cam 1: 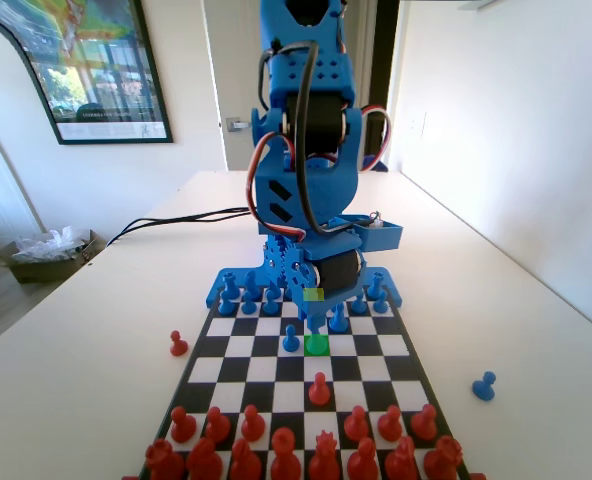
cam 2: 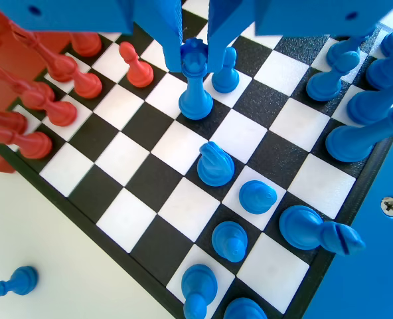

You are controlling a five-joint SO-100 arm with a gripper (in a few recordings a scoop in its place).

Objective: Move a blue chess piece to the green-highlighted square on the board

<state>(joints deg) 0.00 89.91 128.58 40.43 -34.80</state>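
Red pieces [cam 1: 286,450] crowd the board [cam 1: 238,368] up front. The gripper [cam 2: 195,56] is nearly closed on the blue chess piece [cam 2: 195,83], standing on the green square [cam 1: 317,345], which is mostly visible.

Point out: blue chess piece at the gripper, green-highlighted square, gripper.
blue chess piece [cam 2: 195,83], wrist view, on its stem.
green-highlighted square [cam 1: 317,345], fixed view, on its green surface.
gripper [cam 2: 195,56], wrist view, midway between the jaws.

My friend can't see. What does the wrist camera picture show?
The gripper has its two blue jaws on either side of the crowned top of the blue chess piece, which stands upright on the board. Other blue pieces stand nearer the camera and red ones stand at the left.
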